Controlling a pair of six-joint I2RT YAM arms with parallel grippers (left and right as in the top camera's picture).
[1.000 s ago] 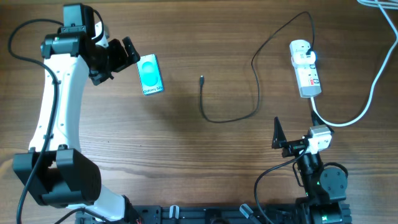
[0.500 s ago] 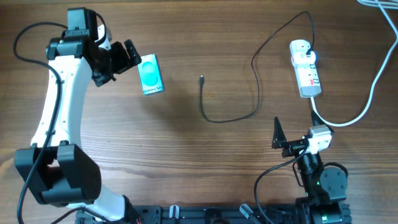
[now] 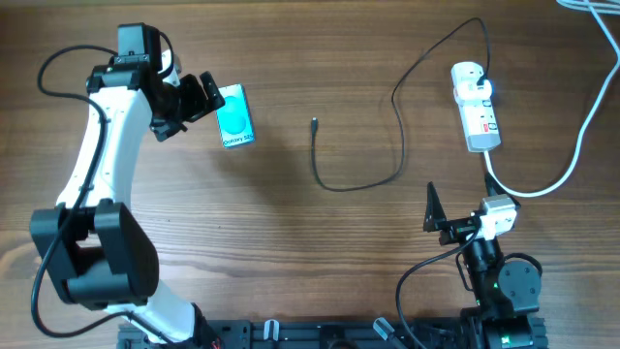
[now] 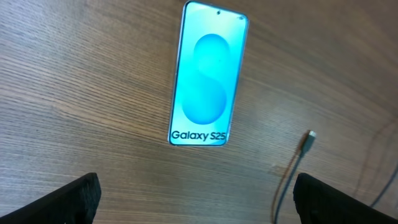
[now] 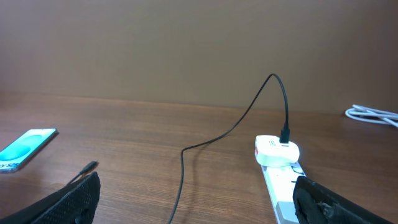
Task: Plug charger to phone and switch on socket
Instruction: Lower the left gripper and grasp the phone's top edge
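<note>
The phone (image 3: 233, 115) lies flat at the upper left, teal screen up, and shows in the left wrist view (image 4: 206, 74). My left gripper (image 3: 206, 97) is open and empty just left of the phone, with its fingers (image 4: 199, 202) apart from it. The charger's black cable (image 3: 400, 136) has its plug tip (image 3: 314, 123) loose on the table to the right of the phone. Its white adapter (image 3: 468, 76) sits in the socket (image 3: 480, 121) at the upper right. My right gripper (image 3: 453, 219) is open and empty below the socket; its wrist view (image 5: 199, 199) shows the cable and adapter (image 5: 277, 149).
The socket's thick white cord (image 3: 581, 136) curves from the strip towards the right edge and back corner. The black cable loops across the table's middle. The wooden table (image 3: 291, 252) carries nothing else.
My left arm has shifted a little to the right, bringing the open gripper closer to the phone. The phone, cable, socket and right arm have not moved.
</note>
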